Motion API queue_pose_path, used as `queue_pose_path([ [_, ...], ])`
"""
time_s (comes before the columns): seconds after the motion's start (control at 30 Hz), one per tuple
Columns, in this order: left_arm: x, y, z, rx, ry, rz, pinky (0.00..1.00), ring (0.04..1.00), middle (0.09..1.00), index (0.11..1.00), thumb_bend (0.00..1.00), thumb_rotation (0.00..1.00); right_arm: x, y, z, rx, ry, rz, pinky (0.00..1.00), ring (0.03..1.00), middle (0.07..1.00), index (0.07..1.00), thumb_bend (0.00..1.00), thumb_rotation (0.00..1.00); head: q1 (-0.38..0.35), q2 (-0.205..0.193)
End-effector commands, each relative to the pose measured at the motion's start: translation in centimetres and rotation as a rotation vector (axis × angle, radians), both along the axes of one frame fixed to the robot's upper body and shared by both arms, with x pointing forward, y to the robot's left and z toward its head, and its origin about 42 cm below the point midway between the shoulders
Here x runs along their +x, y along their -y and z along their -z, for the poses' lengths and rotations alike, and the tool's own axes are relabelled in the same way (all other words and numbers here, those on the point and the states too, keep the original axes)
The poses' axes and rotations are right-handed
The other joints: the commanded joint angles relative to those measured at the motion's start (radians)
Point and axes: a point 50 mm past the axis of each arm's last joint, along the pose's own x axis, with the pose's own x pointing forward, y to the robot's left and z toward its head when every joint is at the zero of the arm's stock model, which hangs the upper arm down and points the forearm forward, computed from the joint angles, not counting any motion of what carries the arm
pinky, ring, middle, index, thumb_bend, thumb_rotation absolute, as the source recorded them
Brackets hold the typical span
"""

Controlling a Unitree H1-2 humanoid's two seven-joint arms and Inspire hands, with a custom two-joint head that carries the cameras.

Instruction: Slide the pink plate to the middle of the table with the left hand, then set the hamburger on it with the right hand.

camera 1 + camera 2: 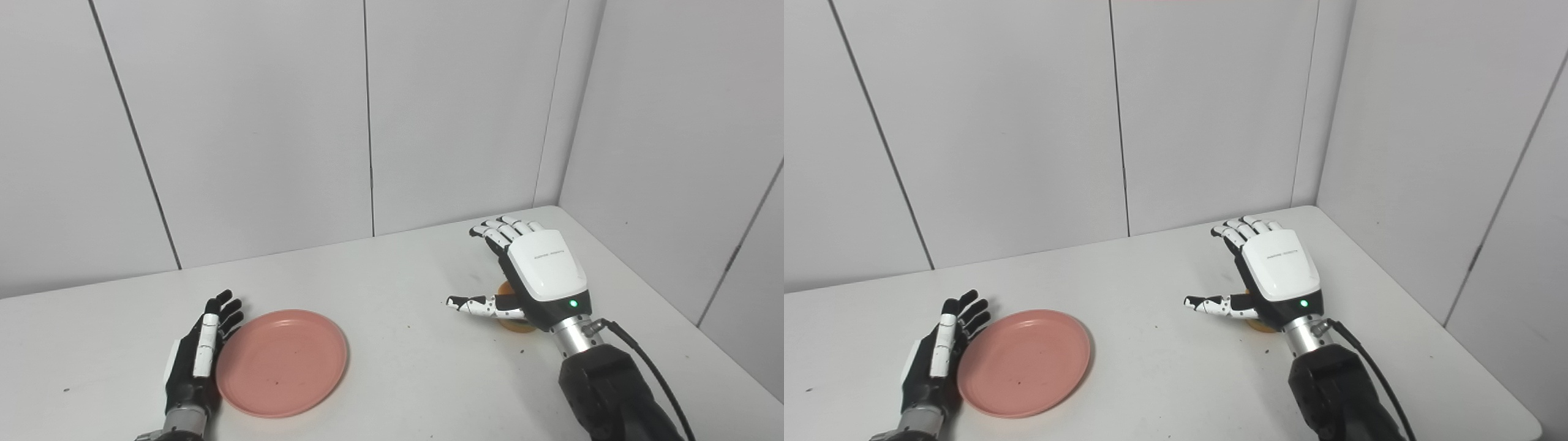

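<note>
While the open left hand touches the pink plate, it should be pushed flat toward the middle; the right hand is spread empty over the hamburger.

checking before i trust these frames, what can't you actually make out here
- hamburger: both eye views show only an orange sliver; the right hand above it covers the rest.
- Contact between right hand and hamburger: hidden beneath the palm.
- left hand: beside the pink plate, edge-on; touching its rim or not is unclear.
- Both forearms: cut off by the bottom edge.
</note>
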Motion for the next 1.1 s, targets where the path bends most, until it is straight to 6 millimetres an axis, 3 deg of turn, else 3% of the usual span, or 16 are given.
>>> queue_pose_path([
  [0.0,0.9,0.1,-1.6,0.013,0.051,0.013,0.86,0.872,0.858,0.836,0.84,0.88,1.1,0.6,-2.2,-0.002,0.057,0.033,0.76,0.786,0.771,0.746,0.86,0.9,0.0,0.001],
  [0.3,0.8,0.0,-1.6,0.007,0.051,0.012,0.87,0.879,0.863,0.838,0.85,0.88,2.8,2.2,-0.8,0.031,-0.015,0.082,0.77,0.783,0.77,0.758,0.83,0.89,0.005,0.003],
  [0.53,0.8,0.2,-1.6,0.007,0.047,0.01,0.86,0.877,0.863,0.835,0.85,0.88,4.0,2.9,0.0,0.036,-0.061,0.117,0.73,0.77,0.772,0.757,0.82,0.87,0.01,0.004],
  [1.07,0.6,0.0,-1.7,0.011,0.048,0.007,0.85,0.875,0.864,0.836,0.84,0.88,5.3,4.6,1.9,0.047,-0.158,0.179,0.73,0.776,0.78,0.752,0.83,0.85,0.021,0.014],
])
